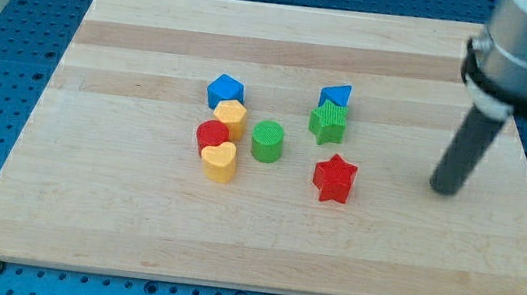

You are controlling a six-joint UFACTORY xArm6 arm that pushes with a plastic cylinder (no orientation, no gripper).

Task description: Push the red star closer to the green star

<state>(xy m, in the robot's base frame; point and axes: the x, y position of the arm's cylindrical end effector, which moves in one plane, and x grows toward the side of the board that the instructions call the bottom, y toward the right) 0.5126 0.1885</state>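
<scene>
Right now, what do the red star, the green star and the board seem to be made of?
The red star and the green star look like matte plastic, perhaps 3D printed: fine ridges run across their tops. The board looks like pale wood with a smooth, low sheen: long grain bands run from the view's left to its right. My tip stands apart, to the view's right of the red star.

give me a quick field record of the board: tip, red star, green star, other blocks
tip: at the view's right, apart from all blocks
red star: left of the tip, untouched
green star: just above the red star, a gap between them
blue block: touching the green star's top
green cylinder: centre
left cluster: blue block, yellow block, red block, yellow heart
</scene>
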